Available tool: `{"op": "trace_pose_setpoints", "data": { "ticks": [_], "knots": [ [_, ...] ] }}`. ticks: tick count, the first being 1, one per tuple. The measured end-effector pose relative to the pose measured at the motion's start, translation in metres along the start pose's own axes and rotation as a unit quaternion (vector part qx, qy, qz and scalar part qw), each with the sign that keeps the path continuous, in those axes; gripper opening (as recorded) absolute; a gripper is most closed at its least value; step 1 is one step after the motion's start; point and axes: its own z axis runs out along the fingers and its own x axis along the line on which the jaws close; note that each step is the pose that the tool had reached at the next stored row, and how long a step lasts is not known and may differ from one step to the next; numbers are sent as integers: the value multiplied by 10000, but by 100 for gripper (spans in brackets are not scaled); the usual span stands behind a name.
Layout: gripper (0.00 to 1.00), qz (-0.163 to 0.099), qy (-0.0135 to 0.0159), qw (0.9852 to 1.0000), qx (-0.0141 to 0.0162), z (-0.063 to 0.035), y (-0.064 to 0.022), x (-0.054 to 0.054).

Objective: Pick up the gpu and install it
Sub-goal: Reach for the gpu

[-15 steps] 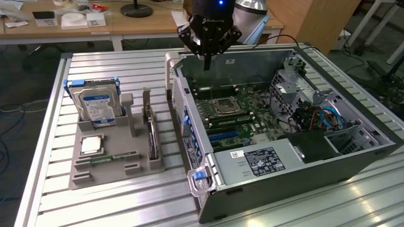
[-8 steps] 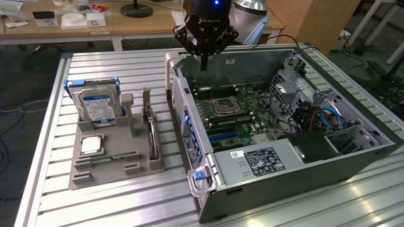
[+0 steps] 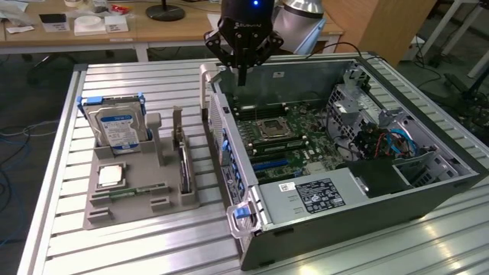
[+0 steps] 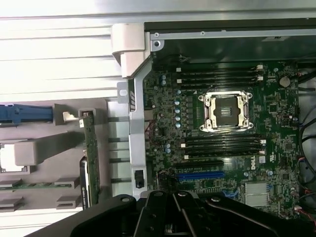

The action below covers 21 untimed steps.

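Observation:
The gpu (image 3: 183, 163) is a thin black card standing on edge in a slot of the grey holder (image 3: 137, 209), on the exterior view's left of the open computer case (image 3: 367, 189). From the wrist it appears edge-on as a narrow dark strip (image 4: 90, 158). My gripper (image 3: 241, 73) hangs above the far rim of the case, well away from the gpu, with its fingers drawn together and nothing between them. Its dark body (image 4: 174, 212) looks down on the motherboard (image 4: 168, 128). A blue expansion slot (image 4: 200, 175) lies on the board beside the empty processor socket (image 4: 226, 112).
The holder also carries a silver hard drive with a blue label (image 3: 118, 123), a processor chip (image 3: 111, 175) and a green memory stick (image 3: 130, 192). Drive cages and cables (image 3: 382, 140) fill the case's right side. The slatted metal table (image 3: 122, 252) has bare room in front.

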Motion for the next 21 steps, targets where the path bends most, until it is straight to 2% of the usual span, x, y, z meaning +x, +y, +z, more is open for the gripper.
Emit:
{"op": "trace_pose_setpoints", "data": {
  "ticks": [21],
  "knots": [
    [11, 0, 0, 10000, 0, -6, -28, 377]
  ]
}}
